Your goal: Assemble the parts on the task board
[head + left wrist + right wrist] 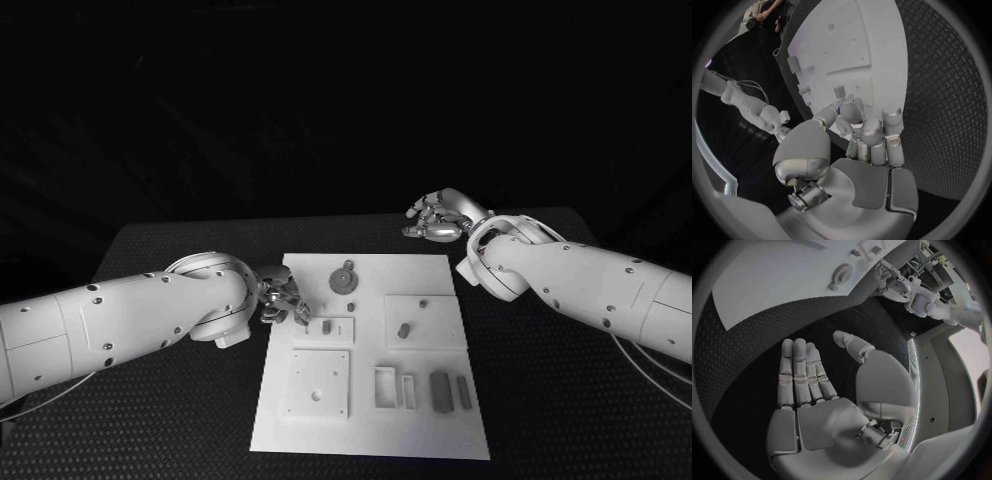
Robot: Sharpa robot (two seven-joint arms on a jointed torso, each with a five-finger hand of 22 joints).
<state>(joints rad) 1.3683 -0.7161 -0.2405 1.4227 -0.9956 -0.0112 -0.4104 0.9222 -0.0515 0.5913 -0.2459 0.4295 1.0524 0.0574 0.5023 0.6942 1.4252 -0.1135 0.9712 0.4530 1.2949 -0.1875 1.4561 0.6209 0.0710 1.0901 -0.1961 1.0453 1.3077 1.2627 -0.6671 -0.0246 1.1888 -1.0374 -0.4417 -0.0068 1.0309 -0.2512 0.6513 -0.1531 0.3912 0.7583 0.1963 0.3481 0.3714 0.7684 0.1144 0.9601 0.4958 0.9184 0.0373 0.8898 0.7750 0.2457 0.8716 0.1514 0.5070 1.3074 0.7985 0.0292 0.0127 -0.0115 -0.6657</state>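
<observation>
We read this as an early step: the pieces on the task board (372, 400) look largely unassembled, and our left hand (284, 301) seems to be going for a part at the board's left edge. The white board lies in the middle of the black surface (173, 245), between our two arms. On it we see a square plate with holes (316, 384) near the front left, a round disc-shaped part (345, 278) near the far edge, and narrow dark bars (440, 390) at the front right.

Our left hand sits at the board's left edge with its fingers (872, 132) curled inward. From the wrist view something small may be pinched between thumb and fingers, but we cannot tell for certain. The next move calls for a confirmed grip before carrying anything to its seat.

Our right hand (817, 390) hovers over the surface beyond the board's far right corner, fingers straight and apart, holding nothing.
</observation>
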